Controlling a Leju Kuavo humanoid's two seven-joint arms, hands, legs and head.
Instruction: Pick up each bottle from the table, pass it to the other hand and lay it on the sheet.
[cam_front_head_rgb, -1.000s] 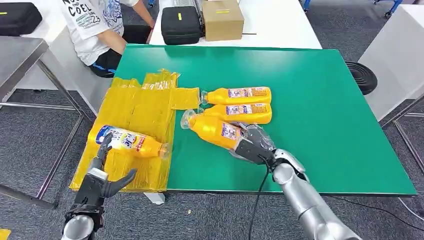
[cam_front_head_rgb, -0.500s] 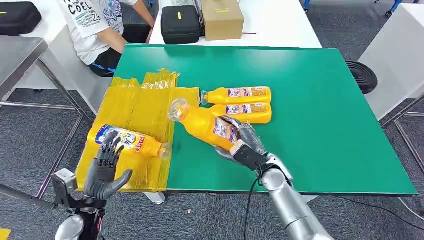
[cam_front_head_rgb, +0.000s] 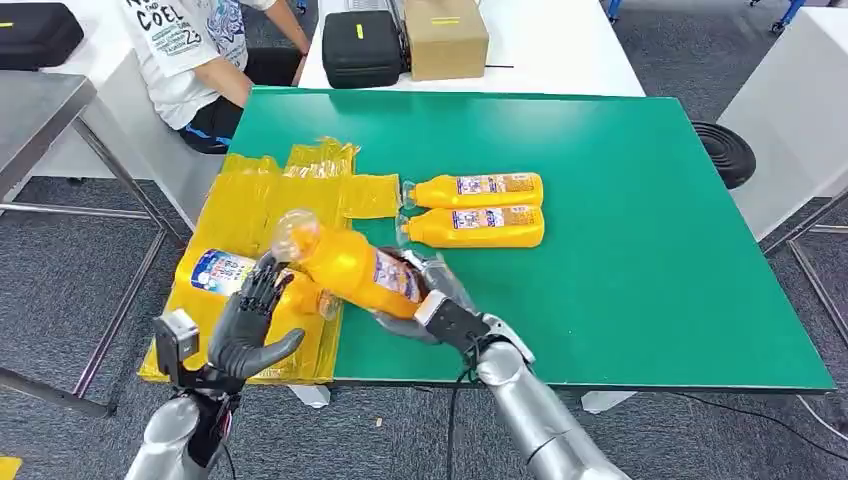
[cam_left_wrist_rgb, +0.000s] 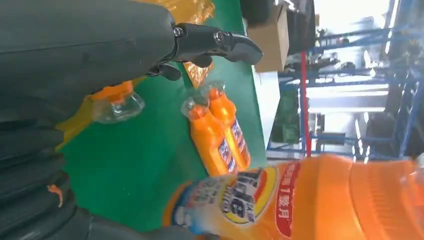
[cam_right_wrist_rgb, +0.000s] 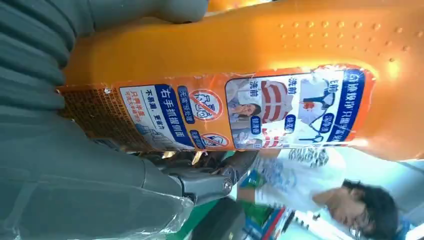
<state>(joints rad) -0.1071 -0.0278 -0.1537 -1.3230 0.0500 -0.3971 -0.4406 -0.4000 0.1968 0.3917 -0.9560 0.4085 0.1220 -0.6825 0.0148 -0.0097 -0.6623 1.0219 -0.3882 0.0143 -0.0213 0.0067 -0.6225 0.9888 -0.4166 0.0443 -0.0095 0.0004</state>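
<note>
Above the desk's near-left edge: held bottle (cam_front_head_rgb: 350, 268), orange, clear cap end pointing toward 10 o'clock, base toward 4 o'clock; long axis runs roughly 10-to-4 in the head view. Grasped around its labelled lower body by the right robot hand (cam_front_head_rgb: 428, 292), fingers wrapped on it; the right wrist view shows the label (cam_right_wrist_rgb: 240, 112) pressed against that hand.

Left robot hand (cam_front_head_rgb: 252, 322): released, fingers spread, palm raised, holding nothing. It sits at about 8 o'clock from the held bottle, near the cap end; judged the receiving hand, with the neck the closer part to take.

Desk (cam_front_head_rgb: 640, 250), green top: two bottles (cam_front_head_rgb: 478, 208) lying side by side, touching, caps toward 9 o'clock, at 2 o'clock from the held one.

Sheet (cam_front_head_rgb: 290, 200), yellow, crinkled, overhanging the desk's left edge: holds one bottle (cam_front_head_rgb: 215, 272) lying flat, blue-and-white label up, partly hidden behind the left robot hand. Judged one delivered, one in transfer, two waiting.

Rear: a seated person (cam_front_head_rgb: 200, 50), black case (cam_front_head_rgb: 362, 48), cardboard box (cam_front_head_rgb: 445, 38)
</note>
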